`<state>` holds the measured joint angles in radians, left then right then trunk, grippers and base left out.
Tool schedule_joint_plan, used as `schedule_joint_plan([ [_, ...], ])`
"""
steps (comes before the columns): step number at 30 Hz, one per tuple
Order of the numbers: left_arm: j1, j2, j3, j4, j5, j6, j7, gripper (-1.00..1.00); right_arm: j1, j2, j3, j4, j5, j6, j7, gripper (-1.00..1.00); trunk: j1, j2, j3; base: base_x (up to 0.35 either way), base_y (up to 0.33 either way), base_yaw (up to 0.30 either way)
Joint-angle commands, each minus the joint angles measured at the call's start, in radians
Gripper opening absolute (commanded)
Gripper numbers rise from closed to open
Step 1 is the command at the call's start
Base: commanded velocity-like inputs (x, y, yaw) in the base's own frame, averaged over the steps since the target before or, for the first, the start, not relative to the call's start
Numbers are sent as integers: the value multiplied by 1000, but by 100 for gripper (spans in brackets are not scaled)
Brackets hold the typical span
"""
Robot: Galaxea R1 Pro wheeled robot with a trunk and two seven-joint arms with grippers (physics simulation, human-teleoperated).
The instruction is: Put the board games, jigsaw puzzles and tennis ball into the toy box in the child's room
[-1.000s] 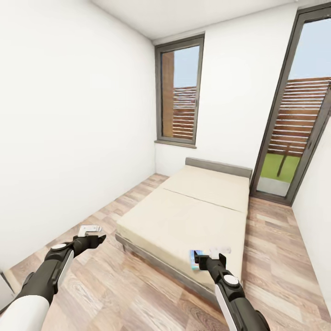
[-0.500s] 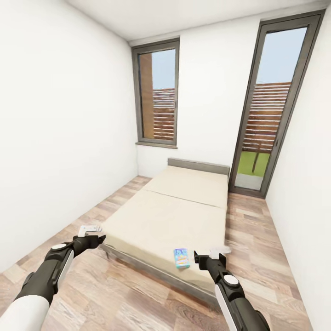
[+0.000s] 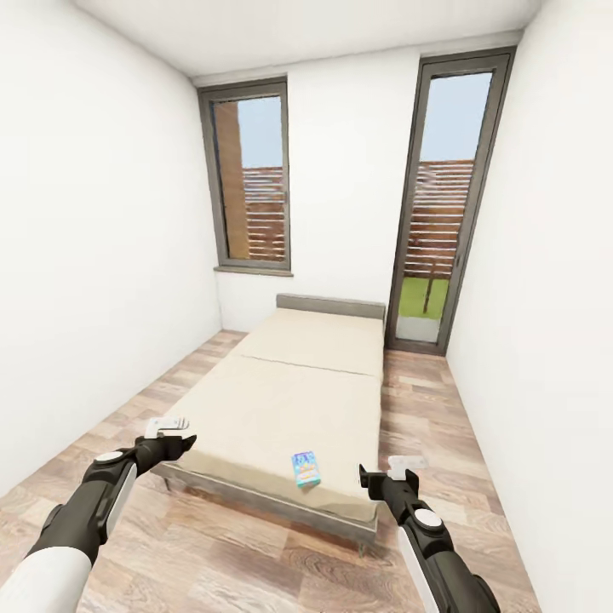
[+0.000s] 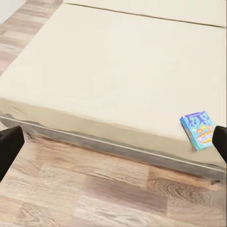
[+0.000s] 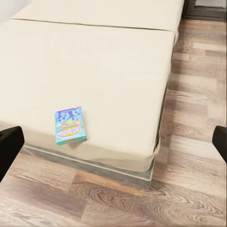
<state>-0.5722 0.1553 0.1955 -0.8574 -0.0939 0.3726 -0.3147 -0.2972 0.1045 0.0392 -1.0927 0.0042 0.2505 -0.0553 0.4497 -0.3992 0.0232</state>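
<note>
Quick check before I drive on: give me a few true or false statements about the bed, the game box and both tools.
1. A blue game box lies on the bed near its foot edge. True.
2. The right tool is shut on the game box. False: it is open and empty.
3. The left tool is open and holds nothing. True.
4. Two game boxes lie on the mattress. False: one is visible there.
5. The box hangs over the bed's edge onto the floor. False: it rests wholly on the mattress.
</note>
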Motion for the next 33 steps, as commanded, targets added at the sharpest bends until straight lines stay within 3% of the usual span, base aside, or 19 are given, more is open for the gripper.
schedule_joint_plan([
  [1, 0, 0, 4, -2, -10, 4, -9, 100, 0, 0, 2, -1, 0, 6, -6, 100, 0, -1, 0, -50, 0, -280],
  [19, 0, 0, 4, -2, -10, 5, -10, 100, 0, 0, 2, -1, -2, 5, -5, 100, 0, -1, 9, -55, 46, -272],
  [33, 0, 0, 4, -2, -10, 4, -9, 100, -2, 0, 3, -1, -3, 14, -3, 100, 0, -1, -8, -67, 102, -126],
])
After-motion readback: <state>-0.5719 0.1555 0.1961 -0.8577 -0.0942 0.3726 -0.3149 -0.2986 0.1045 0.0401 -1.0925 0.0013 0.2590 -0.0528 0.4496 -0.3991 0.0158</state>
